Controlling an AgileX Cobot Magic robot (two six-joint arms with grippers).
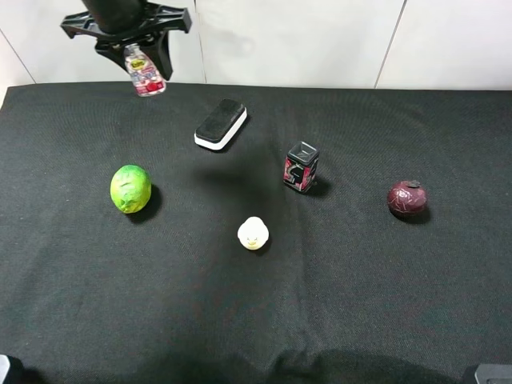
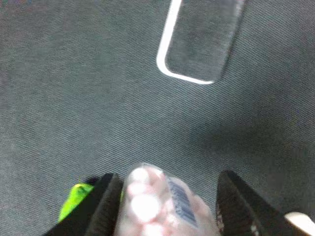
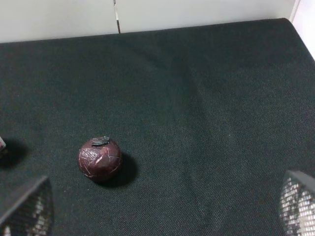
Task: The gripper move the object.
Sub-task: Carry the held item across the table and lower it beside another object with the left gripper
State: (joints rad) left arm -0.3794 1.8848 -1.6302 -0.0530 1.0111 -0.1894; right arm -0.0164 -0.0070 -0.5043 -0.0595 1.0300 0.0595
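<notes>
The bottle (image 1: pixel 145 74) hangs in the air over the far left of the worktop (image 1: pixel 360 304), cap up and slightly tilted, its red-pink label facing me. The left gripper (image 1: pixel 142 64) has it, with the jaws pinching the bottle from both sides. On the left wrist view the bottle (image 2: pixel 157 206) is a pale blur between the two black fingers (image 2: pixel 106 209), with the dark cloth well below it.

Near it on the cloth lies a black-and-white eraser (image 1: pixel 221 124), and nearer to me on the left sits a green fruit (image 1: pixel 130 189). Past the eraser, toward the middle, stands a black-and-red box (image 1: pixel 302 166), and a small white figure (image 1: pixel 253 233) sits nearer to me. A dark red ball (image 1: pixel 407 198) rests well apart on the right.

The right gripper (image 3: pixel 162 216) hangs back from that ball (image 3: pixel 100 159), its jaws spread wide and holding nothing.
</notes>
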